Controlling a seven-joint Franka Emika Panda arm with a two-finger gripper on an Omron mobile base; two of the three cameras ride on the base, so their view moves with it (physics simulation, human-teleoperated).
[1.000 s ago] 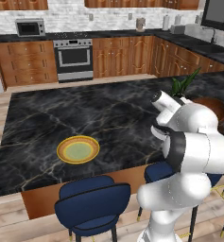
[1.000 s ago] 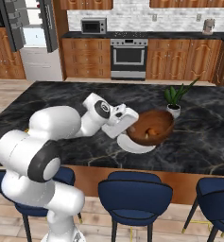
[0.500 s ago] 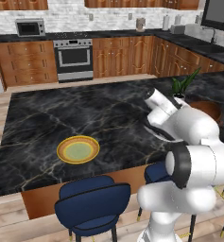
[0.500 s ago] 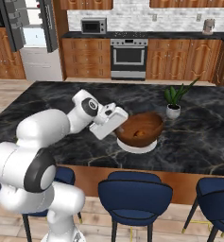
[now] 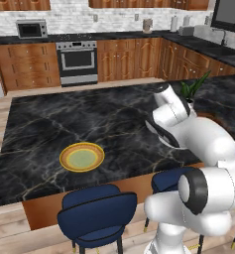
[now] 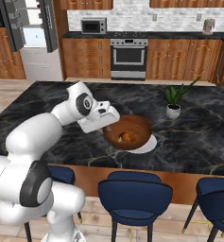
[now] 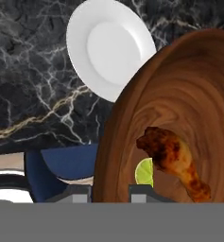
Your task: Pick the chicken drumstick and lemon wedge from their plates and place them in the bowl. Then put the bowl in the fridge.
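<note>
Bowl [image 7: 179, 113], holding drumstick [image 7: 172, 158] and lemon wedge [image 7: 144, 172], is clamped at its rim by the hand [image 7: 109, 191]; carriage to the fridge [image 6: 30, 28] is judged next.

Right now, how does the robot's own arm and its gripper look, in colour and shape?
The arm is made of thick, rounded, glossy white segments, joined by dark grey to black rings at the joints. One joint near the wrist shows a round black disc with a small white dot. The hand is a boxy white block. The gripper ends in two small dark grey finger tips. No cables show.
</note>
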